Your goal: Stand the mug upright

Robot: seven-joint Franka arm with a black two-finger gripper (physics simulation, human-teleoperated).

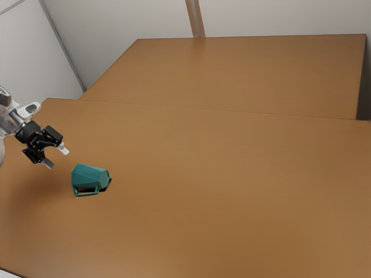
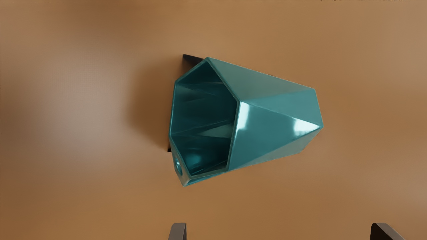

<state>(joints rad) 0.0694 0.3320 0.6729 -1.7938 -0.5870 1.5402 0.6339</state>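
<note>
- mug (image 2: 273, 123): teal, facets in lighter and darker shades, white glare patches on one facet
- mug inside: deeper teal, paler streaks
- handle (image 2: 179, 166): same teal
- mug shadow (image 2: 191, 60): near-black, softer brown around it
- table (image 1: 232, 197): orange-brown, blurry lighter and darker patches, thin dark seam line
- gripper (image 1: 56, 157): black, tips pale grey in exterior view, grey-brown and near-black in wrist view
- arm (image 1: 11, 120): white plus metallic grey
- wall (image 1: 272, 17): light grey, brown strip (image 1: 196, 18)
</note>
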